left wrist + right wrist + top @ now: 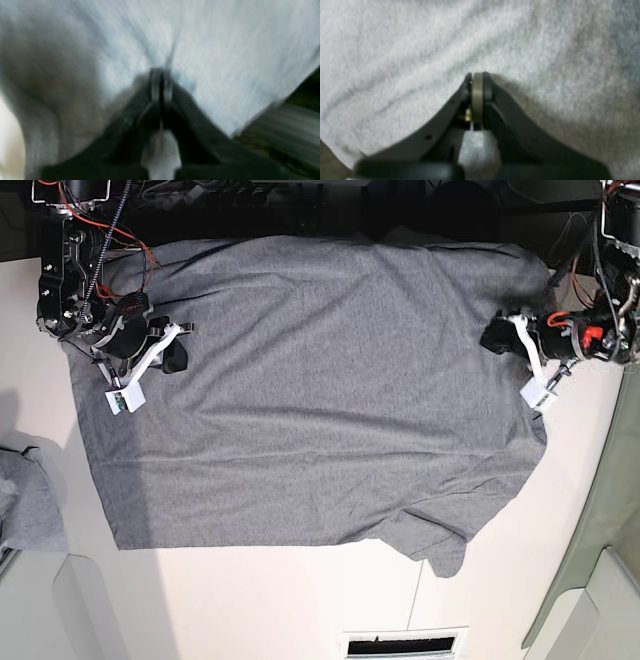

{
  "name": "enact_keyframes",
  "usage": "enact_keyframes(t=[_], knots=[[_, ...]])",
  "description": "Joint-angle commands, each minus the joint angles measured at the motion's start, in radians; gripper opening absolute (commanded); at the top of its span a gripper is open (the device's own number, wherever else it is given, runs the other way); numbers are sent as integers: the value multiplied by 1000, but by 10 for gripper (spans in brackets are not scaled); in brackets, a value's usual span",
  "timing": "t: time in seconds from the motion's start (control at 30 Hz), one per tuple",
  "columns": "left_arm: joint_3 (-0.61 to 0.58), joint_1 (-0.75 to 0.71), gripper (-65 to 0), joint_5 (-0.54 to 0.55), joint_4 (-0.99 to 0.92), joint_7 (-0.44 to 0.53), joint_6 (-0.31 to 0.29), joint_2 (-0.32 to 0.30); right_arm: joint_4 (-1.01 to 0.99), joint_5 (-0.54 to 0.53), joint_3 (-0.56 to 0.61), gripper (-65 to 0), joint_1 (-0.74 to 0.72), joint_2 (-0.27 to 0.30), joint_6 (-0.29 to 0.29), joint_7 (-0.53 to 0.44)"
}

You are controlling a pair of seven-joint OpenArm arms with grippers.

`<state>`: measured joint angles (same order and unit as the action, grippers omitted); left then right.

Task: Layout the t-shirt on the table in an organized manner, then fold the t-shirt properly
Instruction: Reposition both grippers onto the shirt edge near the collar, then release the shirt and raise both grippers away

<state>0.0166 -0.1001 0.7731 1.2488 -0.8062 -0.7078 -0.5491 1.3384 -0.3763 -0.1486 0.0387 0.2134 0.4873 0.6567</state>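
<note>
The heather-grey t-shirt (320,390) lies spread over the white table (250,600), with a sleeve (445,555) at the near right. My left gripper (497,335) is at the shirt's right edge. In the blurred left wrist view the gripper (161,73) is shut, and a crease in the cloth (212,62) runs out from its tips. My right gripper (175,358) is over the shirt's left part. Up close the right gripper (477,75) is shut, tips against the fabric (407,50). I see no cloth between its fingers.
A smaller bunch of grey cloth (25,500) lies at the table's left edge. A dark vent slot (405,645) sits at the near edge, with a thin seam line (414,600) above it. Cables and arm bases (60,250) crowd the far corners.
</note>
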Motion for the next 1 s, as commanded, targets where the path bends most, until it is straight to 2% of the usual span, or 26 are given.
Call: enact_keyframes(t=[0.0, 0.07, 0.13, 0.2, 0.4, 0.57, 0.7, 0.77, 0.83, 0.9, 0.97], knots=[[8, 12, -650, -64, 0, 41, 10, -18, -10, 24, -2, -650, -2, 8, -4, 0], [8, 18, -650, -156, -26, 146, 10, -12, -40, 49, -2, -650, -3, 8, -4, -55], [8, 53, -650, -222, -59, 197, 62, -6, -74, 71, -2, -650, -16, 8, -5, -92], [8, 118, -650, -270, -108, 201, 92, 7, -117, 82, -2, -650, -47, 8, -5, -105], [8, 328, -650, -342, -290, 201, 95, 63, -240, 82, -2, -650, -186, 8, -5, -119], [8, 464, -650, -348, -428, 209, 98, 72, -329, 86, -2, -650, -307, 8, -5, -122], [8, 532, -650, -346, -447, 207, 98, 72, -350, 88, -2, -650, -375, 7, -5, -122], [8, 551, -649, -336, -447, 189, 89, 72, -350, 88, -2, -650, -397, 5, -4, -119], [8, 565, -646, -280, -444, 132, 64, 69, -348, 72, -2, -650, -413, 5, -5, -98], [8, 564, -602, -159, -417, 53, 10, 54, -324, 53, -3, -650, -412, 6, -4, -86], [8, 552, -529, -19, -372, -25, 10, 26, -278, 39, -10, -650, -396, 6, -4, -70]])
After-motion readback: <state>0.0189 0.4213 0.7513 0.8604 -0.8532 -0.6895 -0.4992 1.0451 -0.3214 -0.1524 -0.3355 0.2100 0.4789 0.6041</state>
